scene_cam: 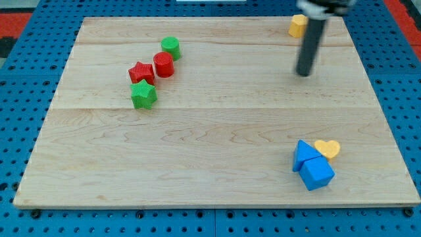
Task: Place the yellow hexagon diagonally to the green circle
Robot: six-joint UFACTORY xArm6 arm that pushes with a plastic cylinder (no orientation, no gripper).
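The yellow hexagon [297, 25] sits near the board's top edge at the view's upper right, partly hidden behind my rod. The green circle [170, 46] is at the upper left of the board's middle. My tip [304, 74] is on the board below the yellow hexagon, a short way apart from it and far to the right of the green circle.
A red circle [163, 64], a red star [141, 72] and a green star [143, 95] cluster just below the green circle. Two blue blocks [312, 167] and a yellow heart [327, 148] lie at the lower right. The wooden board [210, 131] lies on a blue pegboard.
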